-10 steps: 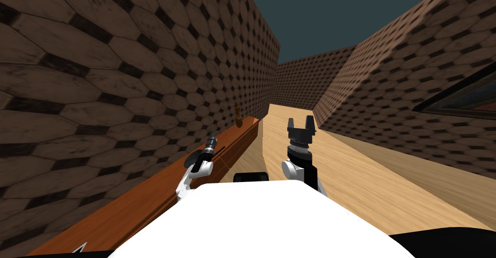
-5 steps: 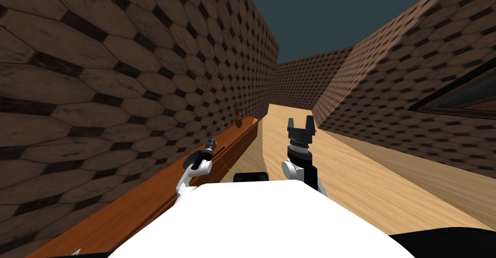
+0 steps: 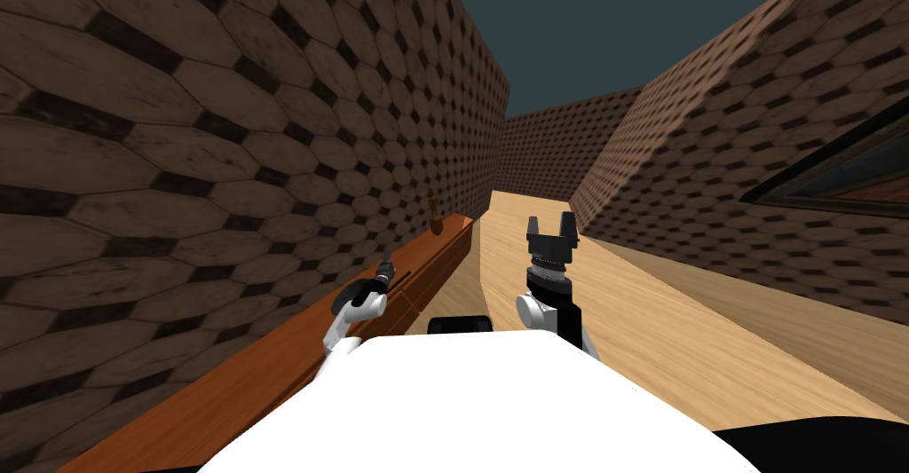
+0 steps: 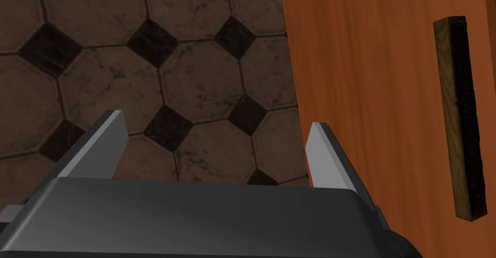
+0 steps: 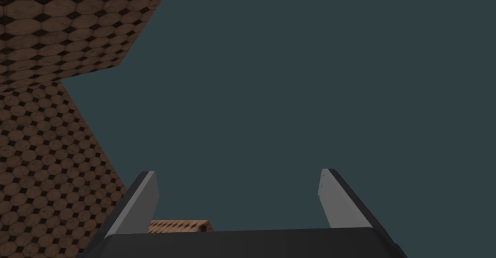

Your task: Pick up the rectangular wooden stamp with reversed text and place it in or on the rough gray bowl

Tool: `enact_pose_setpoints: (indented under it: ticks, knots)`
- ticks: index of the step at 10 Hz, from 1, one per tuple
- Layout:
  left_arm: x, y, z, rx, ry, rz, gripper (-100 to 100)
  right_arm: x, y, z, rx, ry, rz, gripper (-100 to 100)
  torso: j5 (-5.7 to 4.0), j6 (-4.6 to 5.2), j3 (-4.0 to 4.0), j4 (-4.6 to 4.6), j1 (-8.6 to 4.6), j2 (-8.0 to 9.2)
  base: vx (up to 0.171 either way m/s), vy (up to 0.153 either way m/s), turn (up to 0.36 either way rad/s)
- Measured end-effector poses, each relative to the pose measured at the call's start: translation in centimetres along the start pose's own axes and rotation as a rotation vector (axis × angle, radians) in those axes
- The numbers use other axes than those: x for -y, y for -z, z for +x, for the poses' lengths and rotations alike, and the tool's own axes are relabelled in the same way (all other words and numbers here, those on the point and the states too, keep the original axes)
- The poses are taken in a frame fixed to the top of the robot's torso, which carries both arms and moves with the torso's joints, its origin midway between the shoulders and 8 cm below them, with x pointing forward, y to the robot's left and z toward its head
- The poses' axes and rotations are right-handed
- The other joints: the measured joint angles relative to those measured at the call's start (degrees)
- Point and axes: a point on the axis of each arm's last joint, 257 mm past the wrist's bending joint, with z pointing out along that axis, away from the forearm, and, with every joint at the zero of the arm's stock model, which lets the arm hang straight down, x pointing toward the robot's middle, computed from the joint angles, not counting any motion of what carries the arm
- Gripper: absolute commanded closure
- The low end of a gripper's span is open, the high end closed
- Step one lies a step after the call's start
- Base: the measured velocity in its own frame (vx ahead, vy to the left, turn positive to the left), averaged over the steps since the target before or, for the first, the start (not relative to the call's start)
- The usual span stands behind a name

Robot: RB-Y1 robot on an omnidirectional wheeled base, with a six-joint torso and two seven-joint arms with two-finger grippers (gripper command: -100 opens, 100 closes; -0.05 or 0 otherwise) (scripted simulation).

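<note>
Over the shelf (image 4: 363,100), left gripper (image 4: 216,119) has dipped toward the stamp (image 4: 457,119)

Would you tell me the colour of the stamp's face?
Black on the stamp, best in left wrist view.

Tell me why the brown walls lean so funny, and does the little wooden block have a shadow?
Head view: the wide lens splays the tiled walls toward the corners; the lean is the camera's. Left wrist view: even light, no glare, and no shadow that I can see beside the stamp on the orange-brown wood. Right wrist view: flat blue-grey beyond the open right claw.
</note>
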Motion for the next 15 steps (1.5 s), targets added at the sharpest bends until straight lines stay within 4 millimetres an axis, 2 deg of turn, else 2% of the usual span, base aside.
enact_pose_setpoints:
  ticks: [2, 7, 13, 15]
  knots:
    - [-1.4, -0.6, -0.8, 0.01, 0.014, -0.05, -100, 0.0, 0.0, 0.0, 0.0, 0.0, 0.0, 0, -0.01, 0.01, 0.02, 0.01, -0.01, 0.02, 0.022, 0.002, -0.021]
    - [-6.6, -1.6, -3.0, 0.047, 0.066, -0.206, -100, 0.0, 0.0, 0.0, 0.0, 0.0, 0.0, 0, 0.0, 0.01, -0.01, 0.0, -0.01, -0.03, 0.032, 0.003, -0.012]
    - [-12.8, -1.7, -5.7, 0.102, 0.149, -0.419, -100, 0.0, 0.0, 0.0, 0.0, 0.0, 0.0, 0, -0.01, 0.0, -0.06, -0.02, -0.02, -0.12, 0.05, 0.004, -0.008]
    - [-14.9, -1.2, -6.6, 0.122, 0.179, -0.494, -100, 0.0, 0.0, 0.0, 0.0, 0.0, 0.0, 0, 0.0, 0.0, -0.06, -0.02, 0.0, -0.12, 0.055, 0.003, -0.001]
